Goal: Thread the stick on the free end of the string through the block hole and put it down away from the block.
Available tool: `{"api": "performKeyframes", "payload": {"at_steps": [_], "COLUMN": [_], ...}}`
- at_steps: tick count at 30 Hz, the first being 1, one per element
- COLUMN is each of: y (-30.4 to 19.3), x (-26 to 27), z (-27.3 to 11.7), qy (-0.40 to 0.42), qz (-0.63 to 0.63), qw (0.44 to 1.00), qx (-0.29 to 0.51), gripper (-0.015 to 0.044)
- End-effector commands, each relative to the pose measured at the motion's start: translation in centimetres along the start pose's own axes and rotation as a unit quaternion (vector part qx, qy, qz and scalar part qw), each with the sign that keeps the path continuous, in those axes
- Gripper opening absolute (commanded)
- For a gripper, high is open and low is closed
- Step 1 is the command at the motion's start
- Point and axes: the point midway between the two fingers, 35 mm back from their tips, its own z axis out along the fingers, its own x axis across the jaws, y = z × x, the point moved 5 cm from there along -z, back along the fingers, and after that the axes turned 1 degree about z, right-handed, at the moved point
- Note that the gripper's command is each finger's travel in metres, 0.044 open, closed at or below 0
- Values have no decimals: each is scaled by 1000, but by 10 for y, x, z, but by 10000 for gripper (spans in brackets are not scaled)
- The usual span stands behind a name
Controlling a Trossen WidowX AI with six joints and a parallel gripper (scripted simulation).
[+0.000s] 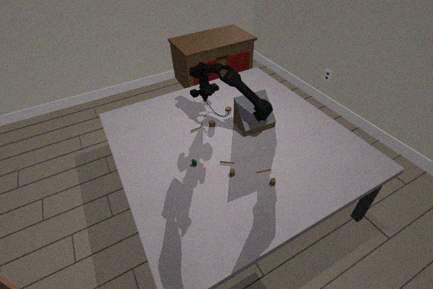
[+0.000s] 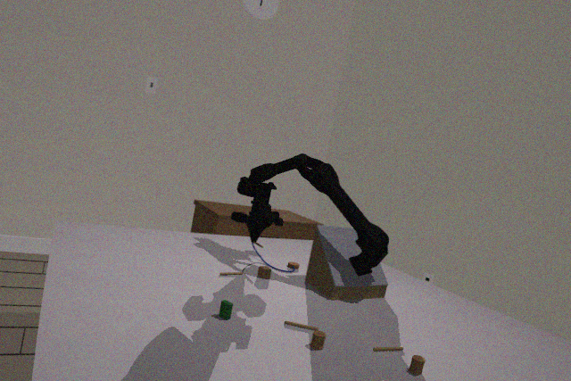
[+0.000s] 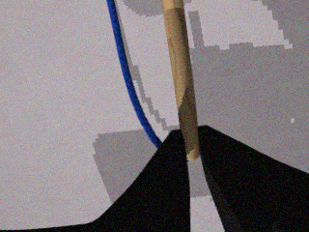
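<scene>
My gripper (image 1: 205, 99) (image 2: 253, 241) (image 3: 189, 138) is shut on one end of the wooden stick (image 2: 259, 244) (image 3: 180, 58) and holds it above the table's back left part. The blue string (image 1: 218, 115) (image 2: 270, 266) (image 3: 126, 72) hangs from the fingertips and curves to the round wooden button (image 1: 228, 108) (image 2: 293, 265). A small wooden block (image 1: 212, 124) (image 2: 264, 272) stands on the table in front of the button; its hole is too small to make out. The string does not visibly pass through it. The block and button are outside the wrist view.
A loose stick (image 1: 196, 128) (image 2: 230, 273) lies left of the block. A green cylinder (image 1: 193, 162) (image 2: 225, 310), two more loose sticks (image 1: 227, 162) (image 1: 263, 170) and two wooden cylinders (image 1: 231, 172) (image 1: 272, 181) are nearer the front. The arm stands on a large box (image 1: 255, 129) (image 2: 320, 270).
</scene>
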Motion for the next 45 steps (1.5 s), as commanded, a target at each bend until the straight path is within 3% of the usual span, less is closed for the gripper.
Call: {"api": "performKeyframes", "payload": {"at_steps": [1,45], "y": [-5,3], "x": [0,-31], "z": [1,29], "qy": [2,0], "qz": [2,1], "qw": [1000,1000], "qx": [6,15], "gripper": [0,0]}}
